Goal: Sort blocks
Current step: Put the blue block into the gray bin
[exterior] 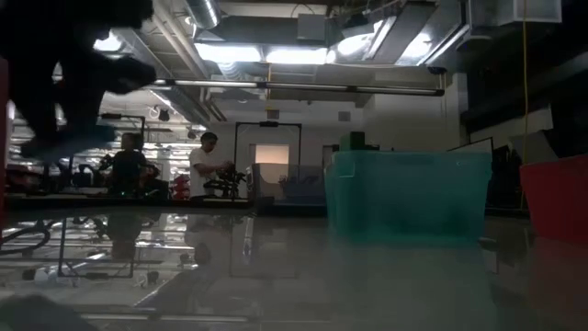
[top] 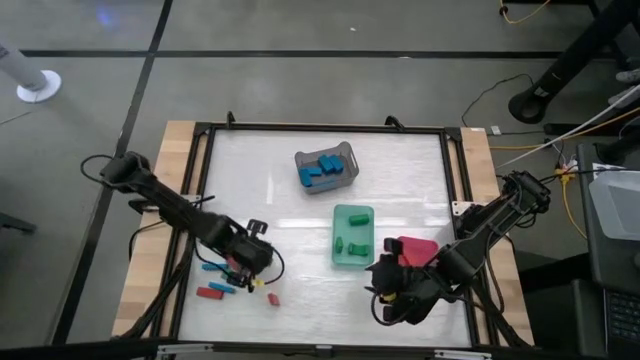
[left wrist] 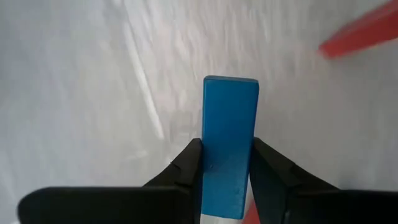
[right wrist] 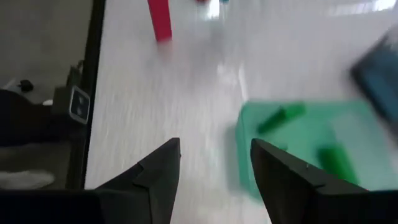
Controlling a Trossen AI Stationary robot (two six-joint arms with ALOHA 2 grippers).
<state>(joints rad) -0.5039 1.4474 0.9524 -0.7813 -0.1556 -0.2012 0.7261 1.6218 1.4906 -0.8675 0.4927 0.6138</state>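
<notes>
From above, the white glossy desk [top: 300, 200] sits in a black frame on pale wood. The left gripper [top: 240, 268] hangs low over the desk's front left part, among scattered blocks: a red bar [top: 210, 293] and a small red piece [top: 273, 298] lie flat near it, with a blue bar [top: 212, 267] just beside its fingers. The grey slatted basket [top: 327, 166] farther back holds blue blocks. The flat green tray [top: 352, 237] at mid-desk carries a few green blocks, and the red tray [top: 413, 248] lies just beside it, partly under the right arm. The right gripper [top: 385, 290] hovers at the front right, near the green tray's front corner.

At desk height, the translucent green tray [exterior: 409, 193] shows as a smooth-walled box, a red wall [exterior: 556, 198] at the right edge, dark blurred arm parts at upper left, and people in the room far behind.

Through the left wrist camera, the left gripper [left wrist: 225, 171] has its fingers [left wrist: 186, 168] clenched on a blue block [left wrist: 229, 137]: a smooth, flat-faced rectangular bar, its long axis running straight out ahead between the fingers, its squared far end pointing away from the wrist. A blurred red bar [left wrist: 357, 37] lies beyond on the desk.

Through the right wrist camera, the right gripper [right wrist: 214, 168] has its fingers [right wrist: 158, 168] spread apart with nothing between them, over the desk beside the green tray [right wrist: 249, 130], where two green bars [right wrist: 280, 117] lie at differing angles. A red bar [right wrist: 159, 18] lies farther off.
</notes>
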